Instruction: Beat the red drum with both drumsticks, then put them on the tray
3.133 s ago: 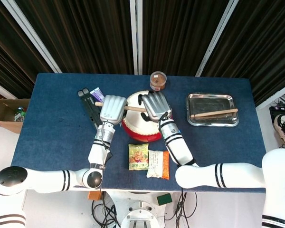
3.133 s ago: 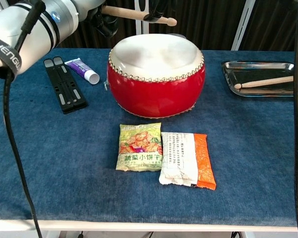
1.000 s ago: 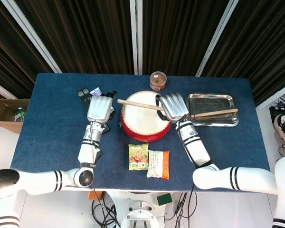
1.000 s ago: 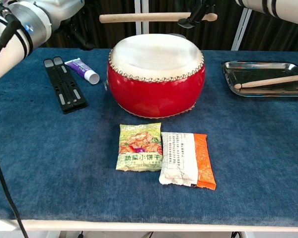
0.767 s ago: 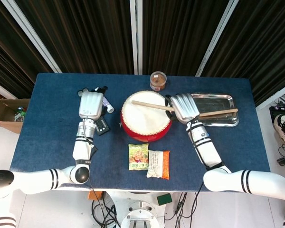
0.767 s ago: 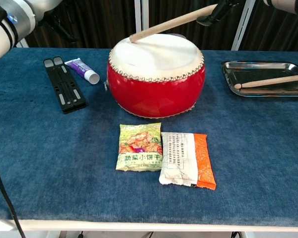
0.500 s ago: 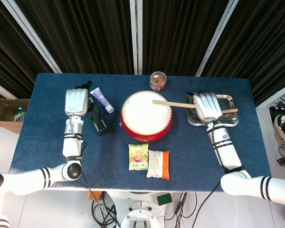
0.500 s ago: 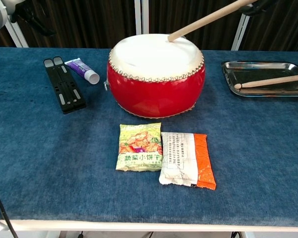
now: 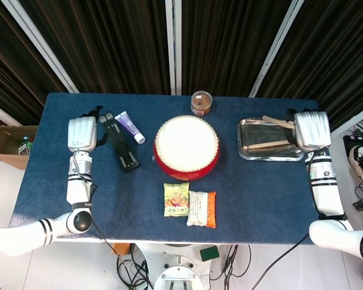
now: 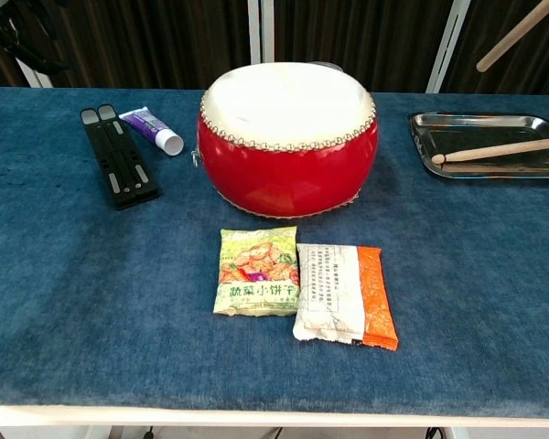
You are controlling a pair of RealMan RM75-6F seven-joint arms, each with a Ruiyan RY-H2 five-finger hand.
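The red drum [image 9: 187, 147] [image 10: 288, 137] stands mid-table with its white skin bare. The metal tray [image 9: 290, 127] [image 10: 421, 128] lies to its right, and one drumstick [image 9: 266, 145] [image 10: 499, 151] rests in it. My right hand [image 9: 313, 130] hovers at the tray's right end and grips the second drumstick [image 9: 277, 121] [image 10: 517, 35], which slants over the tray above its surface. My left hand [image 9: 82, 133] is far left of the drum, beside the black stand, empty with its fingers apart. The chest view does not show my right hand.
A black folding stand [image 9: 122, 145] [image 10: 119, 165] and a purple tube [image 9: 130, 127] [image 10: 156, 130] lie left of the drum. A brown jar [image 9: 201, 103] stands behind it. Two snack packets [image 9: 176, 199] [image 9: 201, 208] lie in front. A cardboard box [image 9: 6, 145] sits off the table's left edge.
My right hand carried its drumstick rightward from over the drum skin to above the tray. My left hand drew further left, past the black stand.
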